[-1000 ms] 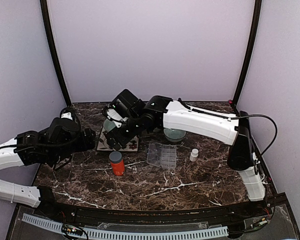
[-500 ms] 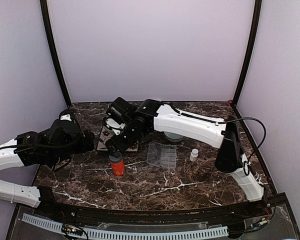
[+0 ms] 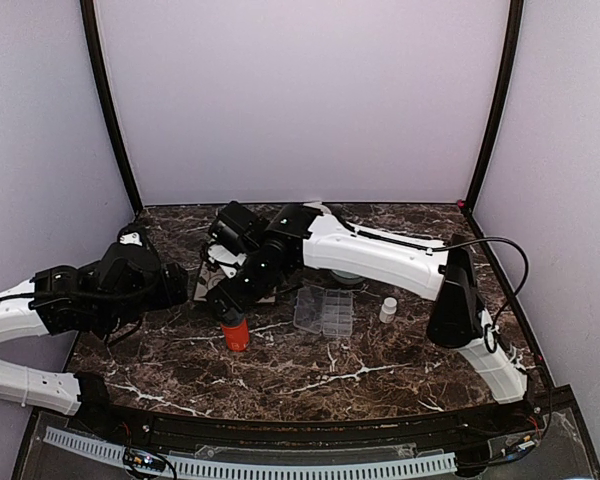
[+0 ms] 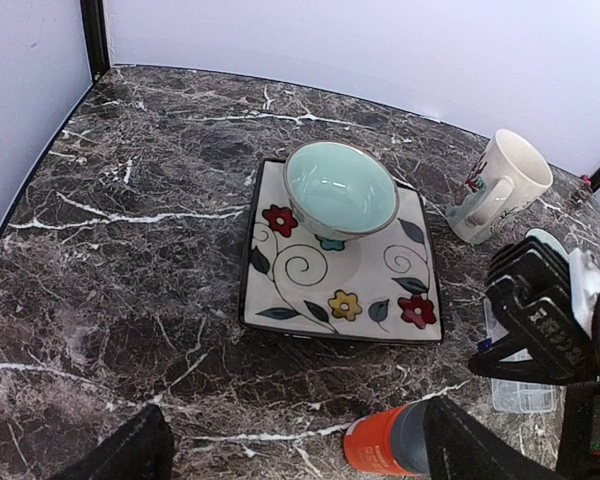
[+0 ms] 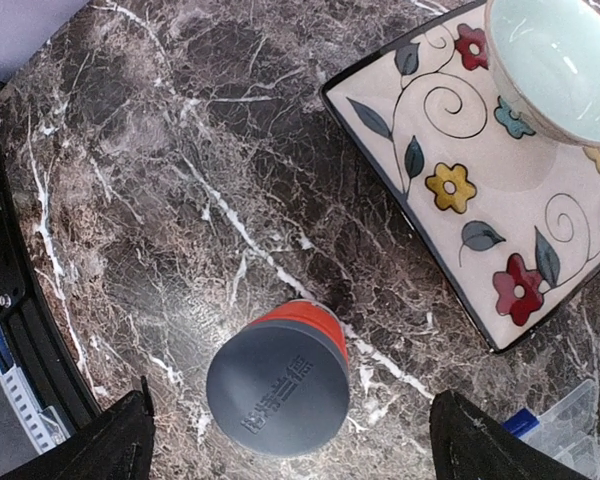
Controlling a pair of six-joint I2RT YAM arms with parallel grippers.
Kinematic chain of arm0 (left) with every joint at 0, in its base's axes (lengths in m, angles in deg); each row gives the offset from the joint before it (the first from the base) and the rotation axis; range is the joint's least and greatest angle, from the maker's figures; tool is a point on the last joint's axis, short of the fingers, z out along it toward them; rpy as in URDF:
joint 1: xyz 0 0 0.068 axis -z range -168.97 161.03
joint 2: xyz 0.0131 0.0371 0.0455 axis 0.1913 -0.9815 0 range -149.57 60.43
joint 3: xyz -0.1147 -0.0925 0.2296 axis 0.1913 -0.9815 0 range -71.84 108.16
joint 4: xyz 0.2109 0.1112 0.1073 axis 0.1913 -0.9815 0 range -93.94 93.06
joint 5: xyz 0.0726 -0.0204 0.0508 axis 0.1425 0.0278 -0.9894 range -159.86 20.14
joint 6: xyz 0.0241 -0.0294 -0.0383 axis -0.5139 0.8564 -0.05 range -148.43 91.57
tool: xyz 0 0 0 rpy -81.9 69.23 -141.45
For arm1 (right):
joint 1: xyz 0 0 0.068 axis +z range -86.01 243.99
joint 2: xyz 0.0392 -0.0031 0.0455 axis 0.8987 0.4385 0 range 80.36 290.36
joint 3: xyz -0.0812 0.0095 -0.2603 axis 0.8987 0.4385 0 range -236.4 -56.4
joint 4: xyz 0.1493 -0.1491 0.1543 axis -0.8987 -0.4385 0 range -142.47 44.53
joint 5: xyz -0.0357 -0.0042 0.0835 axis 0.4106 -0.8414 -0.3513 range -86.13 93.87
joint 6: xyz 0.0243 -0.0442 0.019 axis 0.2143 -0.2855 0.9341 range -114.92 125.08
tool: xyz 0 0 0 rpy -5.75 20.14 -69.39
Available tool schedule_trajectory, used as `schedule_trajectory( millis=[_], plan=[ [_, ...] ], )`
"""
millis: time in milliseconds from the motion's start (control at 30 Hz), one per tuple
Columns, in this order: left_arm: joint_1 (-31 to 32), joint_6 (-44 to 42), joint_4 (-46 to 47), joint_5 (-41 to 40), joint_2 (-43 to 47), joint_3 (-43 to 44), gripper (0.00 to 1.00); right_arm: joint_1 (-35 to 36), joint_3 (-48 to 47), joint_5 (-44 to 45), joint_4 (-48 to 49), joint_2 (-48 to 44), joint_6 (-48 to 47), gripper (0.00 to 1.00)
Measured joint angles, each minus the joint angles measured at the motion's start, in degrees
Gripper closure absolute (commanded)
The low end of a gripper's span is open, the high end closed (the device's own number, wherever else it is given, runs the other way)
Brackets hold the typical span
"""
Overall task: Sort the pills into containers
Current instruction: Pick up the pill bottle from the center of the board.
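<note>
Since no loose pills are showing, I am hovering my right gripper [image 5: 290,400], jaws spread wide, directly above the orange bottle [image 5: 306,314], likely to grasp its grey cap [image 5: 276,388]; the clear pill box [image 3: 323,311] is lying just beside the bottle.

Orange grey-capped bottle [image 5: 277,385] upright on marble table [image 4: 130,300], green bowl [image 4: 340,190] on floral plate [image 4: 310,290], mug [image 4: 500,185] beside plate.

Soft, even overhead light keeps all three views bright, with no harsh glare. The orange bottle [image 5: 278,383] throws a short blurred shadow on the dark marble counter [image 5: 180,150]. The green bowl [image 4: 340,188] faintly shades its floral plate [image 4: 310,290]. The right gripper [image 5: 292,398] reads as near-featureless black. The top view is coarser, its corner posts [image 3: 108,110] bowing.
</note>
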Motion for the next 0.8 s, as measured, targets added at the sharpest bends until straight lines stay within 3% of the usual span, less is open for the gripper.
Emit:
schedule_trajectory(
  millis=[800],
  plan=[
    [0.0,1.4,-1.0,0.0,1.1,-0.4,0.11,0.4,-2.9,-1.4,-0.7,5.1,0.5,0.15]
  ],
)
